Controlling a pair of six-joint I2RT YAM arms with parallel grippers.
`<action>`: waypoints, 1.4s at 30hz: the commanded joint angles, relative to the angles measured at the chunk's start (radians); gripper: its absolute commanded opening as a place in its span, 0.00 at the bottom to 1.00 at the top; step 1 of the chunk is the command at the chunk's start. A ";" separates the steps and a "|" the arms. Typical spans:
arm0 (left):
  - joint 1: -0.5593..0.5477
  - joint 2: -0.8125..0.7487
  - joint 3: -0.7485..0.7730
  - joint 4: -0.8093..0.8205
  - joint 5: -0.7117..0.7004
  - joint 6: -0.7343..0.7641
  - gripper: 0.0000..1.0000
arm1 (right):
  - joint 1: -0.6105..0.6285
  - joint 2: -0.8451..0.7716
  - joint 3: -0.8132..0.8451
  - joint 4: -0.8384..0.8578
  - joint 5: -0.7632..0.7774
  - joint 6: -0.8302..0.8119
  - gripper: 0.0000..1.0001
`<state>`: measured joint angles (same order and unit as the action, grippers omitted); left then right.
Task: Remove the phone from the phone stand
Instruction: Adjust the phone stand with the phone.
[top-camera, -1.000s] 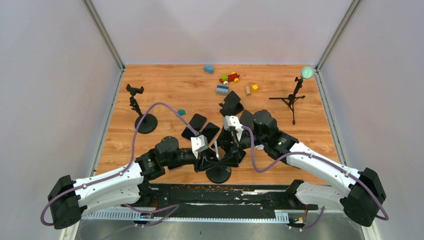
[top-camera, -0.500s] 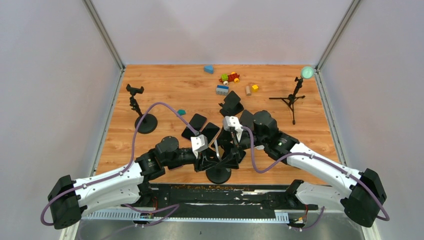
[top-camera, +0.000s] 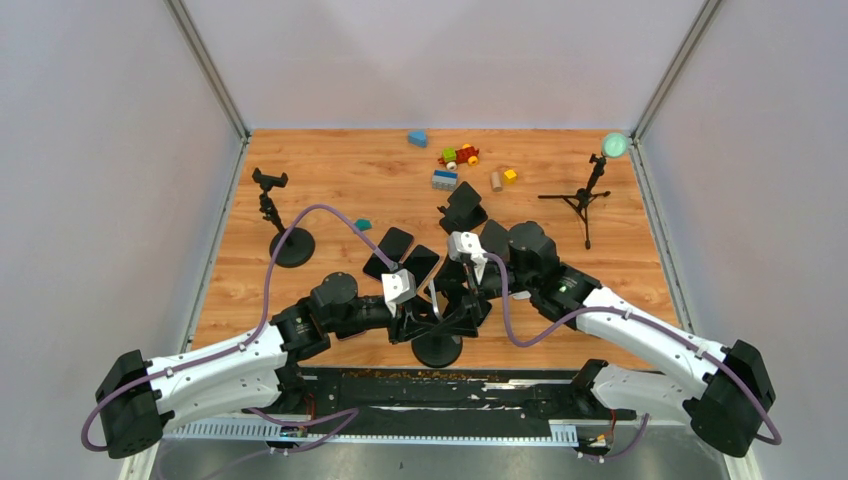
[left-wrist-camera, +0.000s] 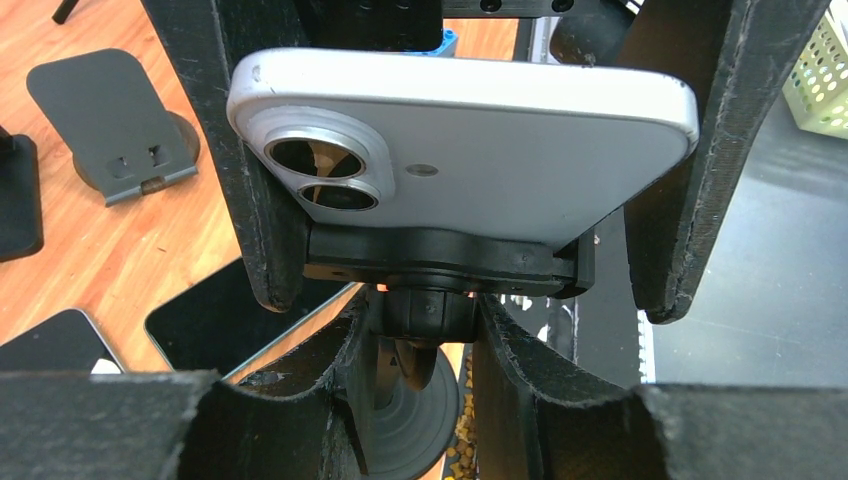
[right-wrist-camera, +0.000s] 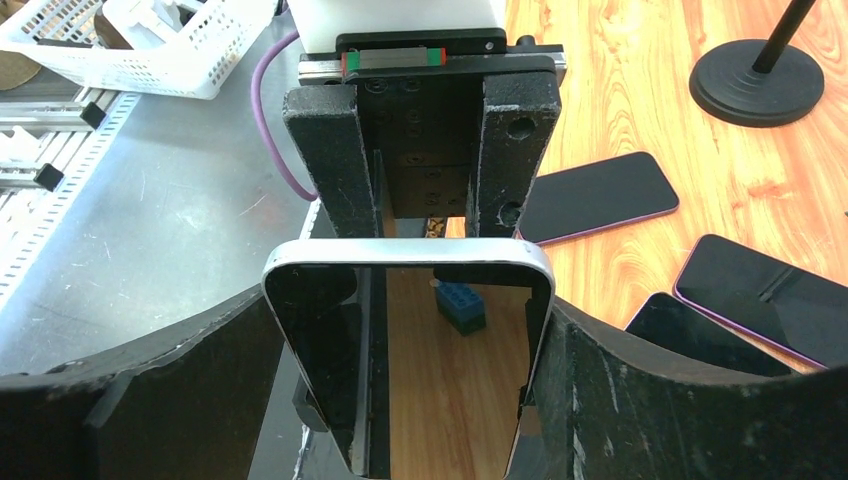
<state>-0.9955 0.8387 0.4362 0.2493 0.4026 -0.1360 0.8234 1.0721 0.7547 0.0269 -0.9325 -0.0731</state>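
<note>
Two claws share one job, low in the middle of the overhead view. The left claw (left-wrist-camera: 422, 325) is squeezed shut round the thin neck of the phone stand (left-wrist-camera: 440, 265), I'd guess to stop it tipping over. The right claw (right-wrist-camera: 410, 320) faces it from the other side, its fingers (right-wrist-camera: 660, 400) open on either side of the phone (left-wrist-camera: 470, 140). That phone sits in the stand's clip, its pale back filling the top of the left wrist view. One holds, one is still closing, I think. Spare phones (right-wrist-camera: 595, 195) lie flat on the wooden table (top-camera: 330, 180) close by.
</note>
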 joint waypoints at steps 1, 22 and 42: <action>0.006 -0.015 0.011 0.076 -0.030 0.009 0.00 | 0.007 -0.033 0.035 -0.010 -0.010 -0.008 0.85; 0.007 0.008 0.005 0.099 -0.254 -0.073 0.00 | 0.041 -0.095 -0.007 0.014 -0.033 -0.052 0.00; 0.057 0.040 0.026 0.083 -0.279 -0.099 0.00 | 0.305 -0.172 -0.148 0.128 0.177 0.097 0.00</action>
<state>-1.0100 0.8577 0.4347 0.2657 0.3706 -0.2451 0.9981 0.8974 0.6415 0.0891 -0.5808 -0.1349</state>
